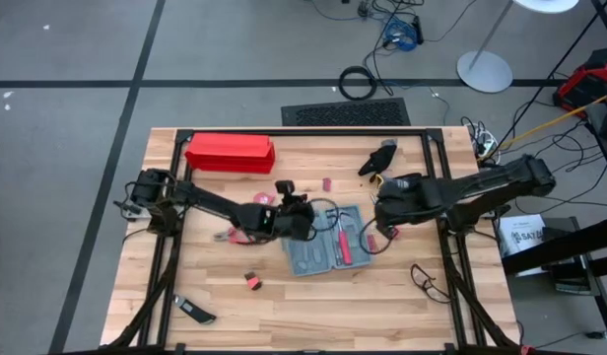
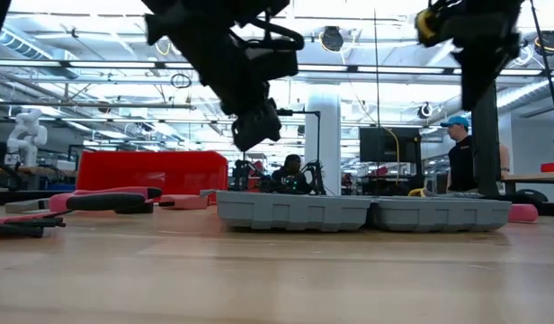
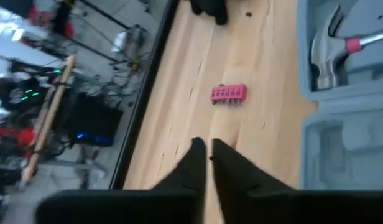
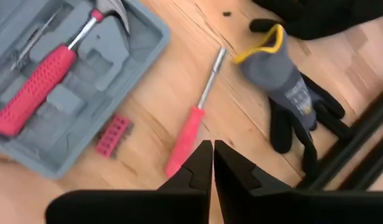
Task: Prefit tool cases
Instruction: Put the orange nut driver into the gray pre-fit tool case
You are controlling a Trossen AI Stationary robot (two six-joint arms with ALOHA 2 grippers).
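You have a pale wooden bench (image 1: 323, 306) with a black metal frame under both arms. Near its far left corner lies the long bright red plastic box (image 1: 231, 153). Around the middle of the bench, the flat blue-grey plastic clamshell tool case (image 1: 326, 248) lies opened out, its grey moulded recesses facing up; in the low view (image 2: 362, 212) both halves sit flat on the wood. A red-handled hammer (image 4: 45, 78) rests in one recess.

Your left gripper (image 3: 207, 152) hangs above the bench just beside the case's left edge, fingers pressed together with nothing between them. Your right gripper (image 4: 212, 152) hovers just off the case's right edge, also pinched closed and empty.

A grey and black work glove with a yellow cuff (image 4: 290, 99) lies toward the far right of the bench. Just beside the case's right edge a red-handled screwdriver (image 4: 193, 121) lies on the wood, and a small pink bit holder (image 4: 112, 135) rests against the case edge. Another small pink bit holder (image 3: 229, 93) lies on bare wood beyond your left gripper.
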